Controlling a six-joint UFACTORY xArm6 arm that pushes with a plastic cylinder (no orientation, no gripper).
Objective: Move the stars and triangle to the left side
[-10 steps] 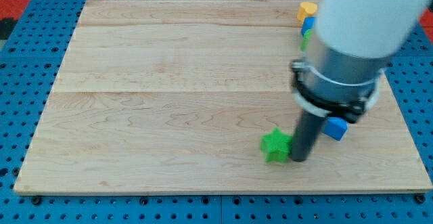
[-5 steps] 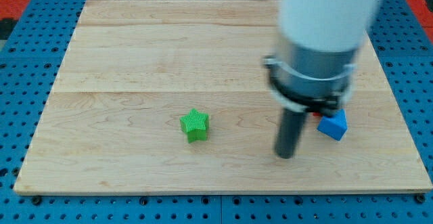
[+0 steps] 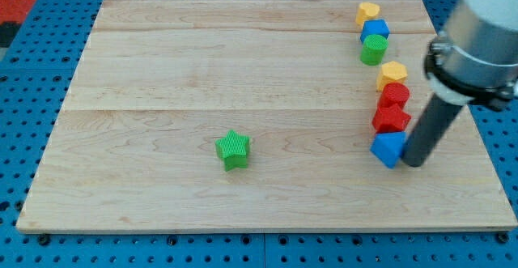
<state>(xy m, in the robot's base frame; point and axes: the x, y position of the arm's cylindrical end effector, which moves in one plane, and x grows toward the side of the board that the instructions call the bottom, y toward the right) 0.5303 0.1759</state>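
A green star [image 3: 234, 150] lies on the wooden board [image 3: 162, 65], left of the middle and low in the view. A blue triangle-like block [image 3: 388, 148] lies at the right. My tip [image 3: 413, 163] stands just right of it, touching or nearly touching it. A red star [image 3: 392, 121] sits directly above the blue block. Another red block [image 3: 395, 95] sits above that; its shape is unclear.
A column of blocks runs up the right side: a yellow block [image 3: 392, 74], a green cylinder [image 3: 373, 49], a blue block [image 3: 375, 30] and a yellow block [image 3: 368, 11] near the top edge. The arm's body [image 3: 481, 33] hangs over the right edge.
The green star slid left from beside the tip, then stayed put. My tip has moved right, from the board's lower middle to the right side of the blue block.
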